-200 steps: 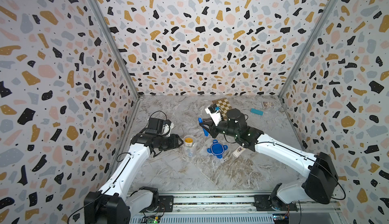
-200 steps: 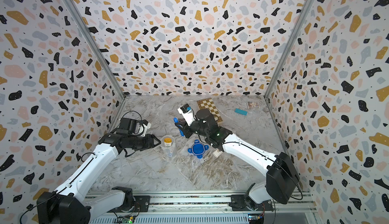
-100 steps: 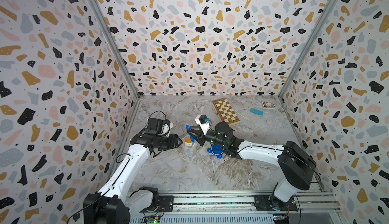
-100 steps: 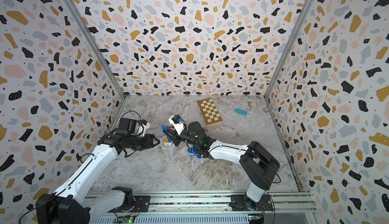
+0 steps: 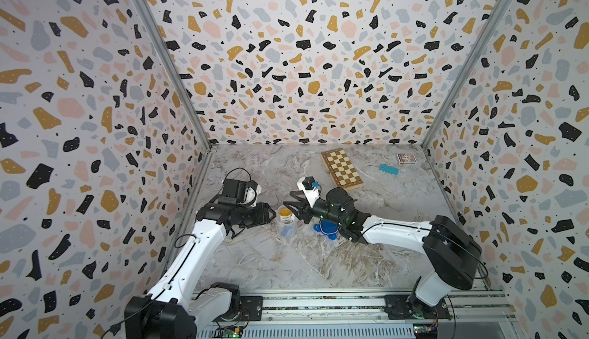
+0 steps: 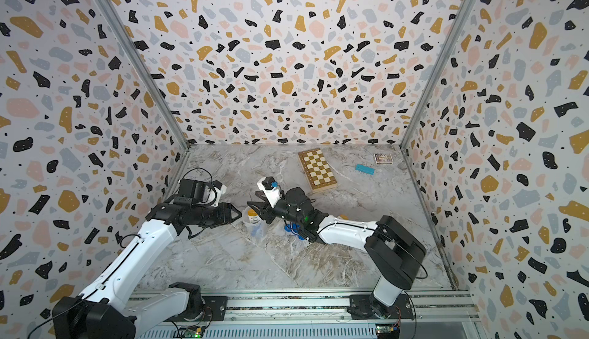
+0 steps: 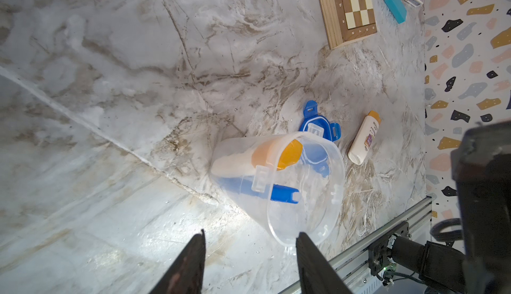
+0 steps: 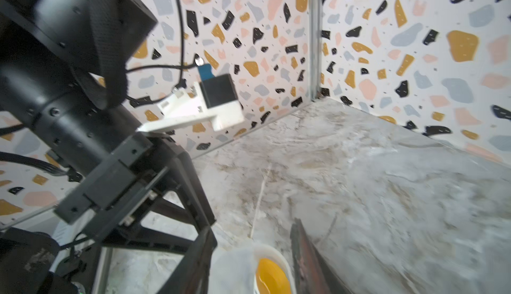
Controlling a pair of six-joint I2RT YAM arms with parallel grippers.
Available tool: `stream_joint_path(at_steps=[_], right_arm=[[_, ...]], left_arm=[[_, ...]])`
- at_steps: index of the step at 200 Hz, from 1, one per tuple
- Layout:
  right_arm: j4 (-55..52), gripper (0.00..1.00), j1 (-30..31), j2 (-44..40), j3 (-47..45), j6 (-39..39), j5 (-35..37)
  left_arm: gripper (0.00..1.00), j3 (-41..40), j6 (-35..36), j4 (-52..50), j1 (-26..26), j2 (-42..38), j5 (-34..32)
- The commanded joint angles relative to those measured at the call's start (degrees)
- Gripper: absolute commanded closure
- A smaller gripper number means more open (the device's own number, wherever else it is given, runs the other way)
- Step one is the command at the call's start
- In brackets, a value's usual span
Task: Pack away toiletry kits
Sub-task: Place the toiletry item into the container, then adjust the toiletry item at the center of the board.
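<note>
while the tub stands just off the middle of the table toward 9 o'clock, an orange-capped bottle and the toothbrush leaning inside, your right claw hangs over its mouth, half spread and empty, and your left claw waits at its 9 o'clock, half spread, gripping nothing. the second bottle lies flat past the lid, at the tub's 3 o'clock. it should be light, stiff and slick, so pinch across its middle, not the cap.
</note>
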Motion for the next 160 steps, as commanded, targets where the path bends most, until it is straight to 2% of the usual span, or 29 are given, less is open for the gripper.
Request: stream_joint_path(at_steps=[1,24,47,75,103,119,135,160], right_arm=[[-23.87,0.57,-2.8,-9.57,5.63,2.57,9.74],[-50.02,0.58,-10.05,-13.46,9.92,11.06,13.26],[-60.98,0.57,-17.5,-18.58,6.38,16.43,10.12],[-67.29,0.49,-23.55,-23.64,1.7,19.34,9.11],[-68.29,0.45,-33.6,-25.47,-4.3,21.95,-0.67],[-67.33,0.45,-37.45,-25.72,-7.65,22.24,-3.36],[-66.09,0.45,-39.57,-24.19,-9.62,22.42,-7.37],[-66.14,0.43,-39.74,-19.54,-9.07,22.49,-9.73]], left_arm=[[0.47,-0.81,0.68,0.25,0.32,-0.82,1.76],[0.47,-0.6,0.74,0.23,-0.01,-0.36,2.81],[0.46,-0.03,1.17,0.05,-0.4,-1.1,2.68],[0.46,0.37,1.59,-0.87,-1.34,-1.59,2.79],[0.46,-1.03,2.63,-1.46,-1.79,-1.86,3.38],[0.46,-1.16,3.05,-1.86,-2.08,-2.26,3.6],[0.46,-1.46,2.68,-1.41,-2.24,-2.9,3.62],[0.45,-1.39,2.76,-1.32,-2.32,-2.91,4.14]])
